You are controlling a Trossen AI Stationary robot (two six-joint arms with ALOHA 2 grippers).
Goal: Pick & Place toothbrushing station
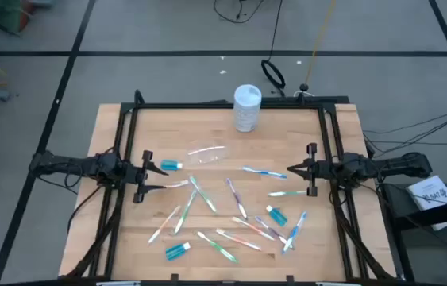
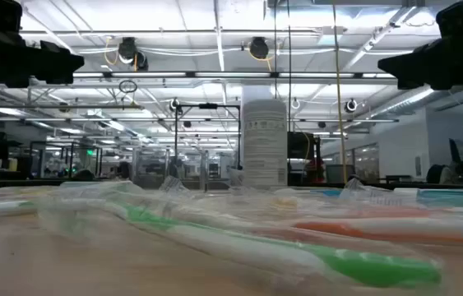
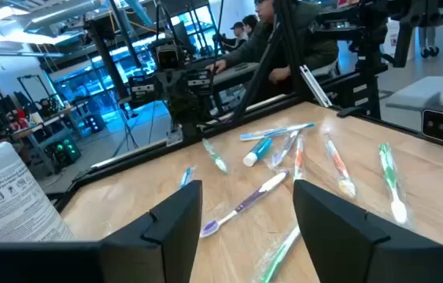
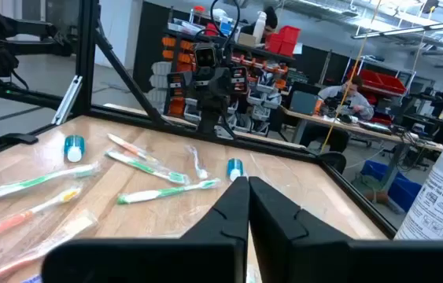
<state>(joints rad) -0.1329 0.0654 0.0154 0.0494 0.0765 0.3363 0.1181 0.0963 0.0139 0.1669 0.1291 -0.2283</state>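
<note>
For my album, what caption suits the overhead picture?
Two robot arms wait at either side of a wooden table strewn with toothbrushes, toothpaste tubes and a tipped clear cup.

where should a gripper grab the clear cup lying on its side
Grip the clear cup across its body, coming straight down from above. It lies tipped over on the table, long axis left-right, so fingers should close front-to-back. The rim looks thin, likely flexing.
</note>
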